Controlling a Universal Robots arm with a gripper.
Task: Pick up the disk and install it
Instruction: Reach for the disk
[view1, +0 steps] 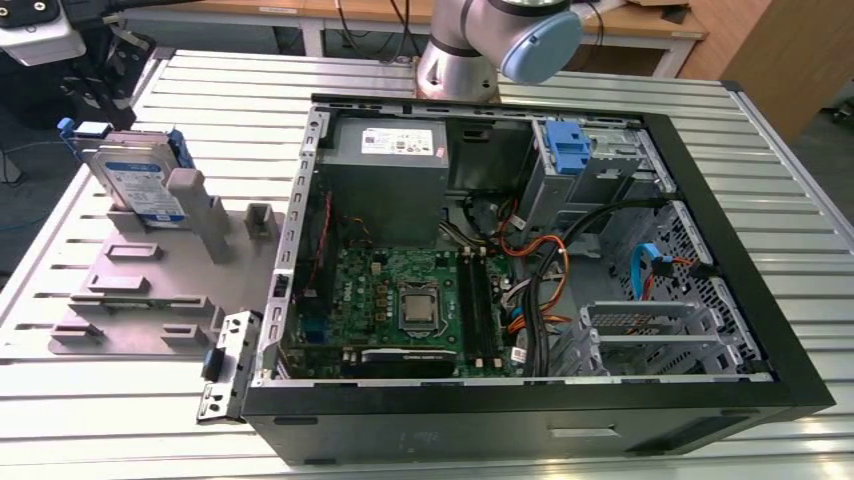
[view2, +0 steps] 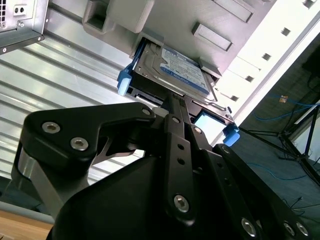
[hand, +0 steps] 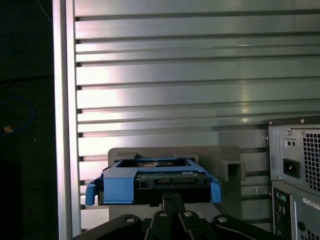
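The disk (view1: 140, 187) stands upright in a slot of the grey stand (view1: 127, 300), near the table's (view1: 240, 80) corner on the exterior view's left, beside the open computer (view1: 534, 390). The gripper (view1: 104, 95) hangs at the disk's top end. It is not clamped on.
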